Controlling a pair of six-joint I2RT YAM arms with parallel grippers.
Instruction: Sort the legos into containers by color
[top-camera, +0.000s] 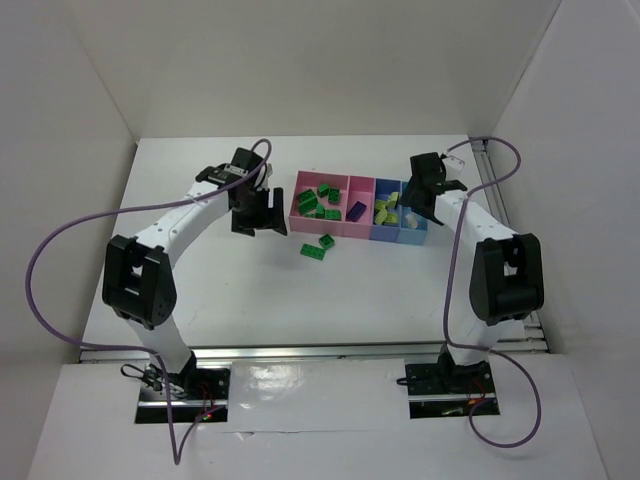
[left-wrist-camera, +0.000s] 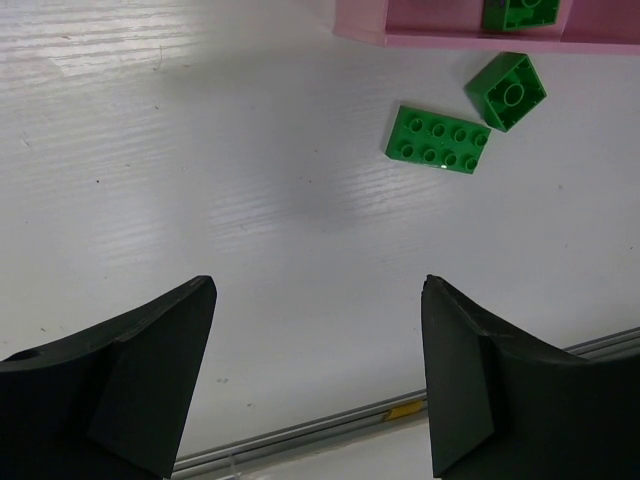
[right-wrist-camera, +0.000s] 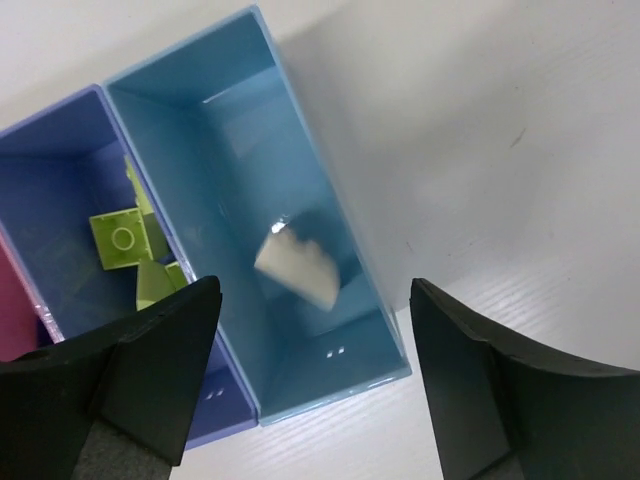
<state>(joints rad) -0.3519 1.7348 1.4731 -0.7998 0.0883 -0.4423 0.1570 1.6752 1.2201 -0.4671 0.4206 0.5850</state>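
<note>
Bins (top-camera: 352, 233) sit in a row toward the far edge, right of centre. Dk green legos (top-camera: 309, 203) in big pink, purple (top-camera: 356, 210) in narrow pink, yel-green (right-wrist-camera: 122, 240) in blue, beige (right-wrist-camera: 298, 265) in lt blue. 2x4 green brick (left-wrist-camera: 438, 140) and square green brick (left-wrist-camera: 507, 92) on table, near side of the pink bin. L gripper (left-wrist-camera: 318, 290) and R gripper (right-wrist-camera: 315, 295) gape wide, empty.

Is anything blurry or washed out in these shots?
Right wrist: the beige brick in the light blue bin is smeared. Left wrist: green bricks sharp, soft shadow on the table. Top: glare on the near ledge.
</note>
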